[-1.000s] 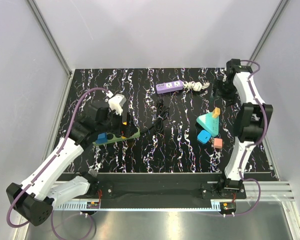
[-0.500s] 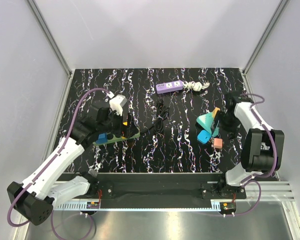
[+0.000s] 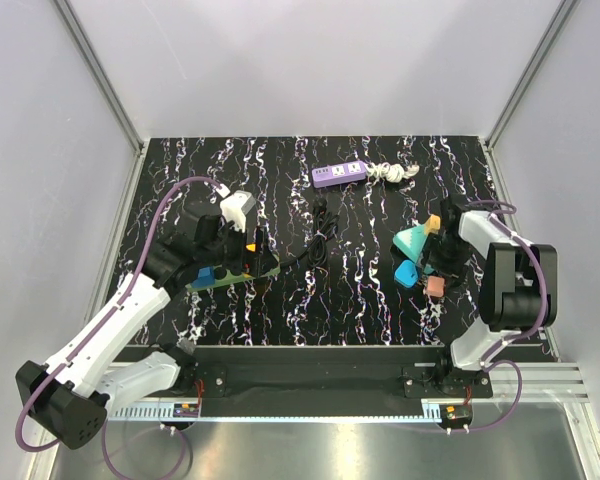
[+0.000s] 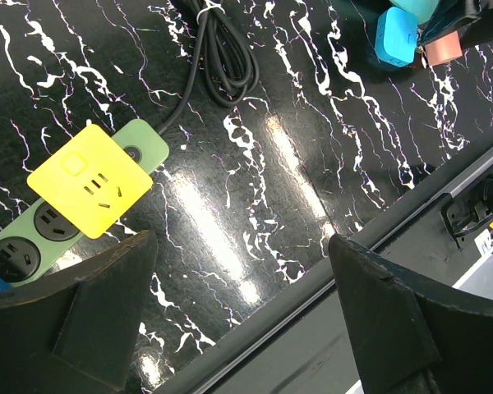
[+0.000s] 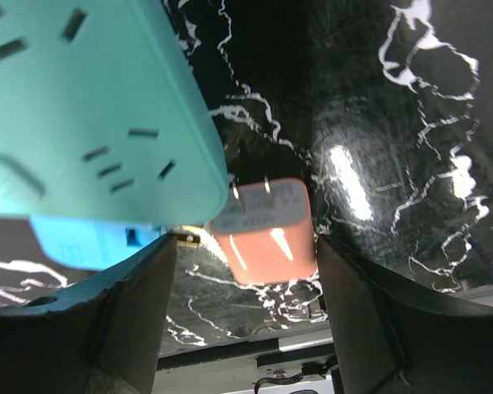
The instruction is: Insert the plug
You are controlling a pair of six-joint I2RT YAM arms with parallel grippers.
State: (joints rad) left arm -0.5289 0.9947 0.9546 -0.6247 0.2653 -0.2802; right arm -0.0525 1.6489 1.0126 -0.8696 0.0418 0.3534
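Note:
A salmon-pink plug [image 5: 267, 234] lies prongs-up on the black table beside a teal triangular socket block [image 5: 90, 107] and a blue plug [image 5: 86, 240]. My right gripper [image 5: 246, 316] is open, with its jaws standing on either side of the pink plug, apart from it. In the top view it [image 3: 440, 262] hangs just above the pink plug [image 3: 436, 287]. My left gripper [image 4: 238, 324] is open and empty, above the green power strip [image 4: 33, 234], which carries a yellow adapter [image 4: 90, 190]. In the top view it [image 3: 248, 248] sits over that strip [image 3: 235, 272].
A purple power strip [image 3: 340, 173] with a white bundled cord [image 3: 392, 172] lies at the back. A black cord coil [image 3: 322, 225] runs from the green strip. A blue plug [image 3: 205, 275] sits on the green strip. The table's metal front rail [image 4: 329, 263] is near.
My right arm has swung from the back right corner down and forward to the teal block and pink plug. The left arm has barely moved.

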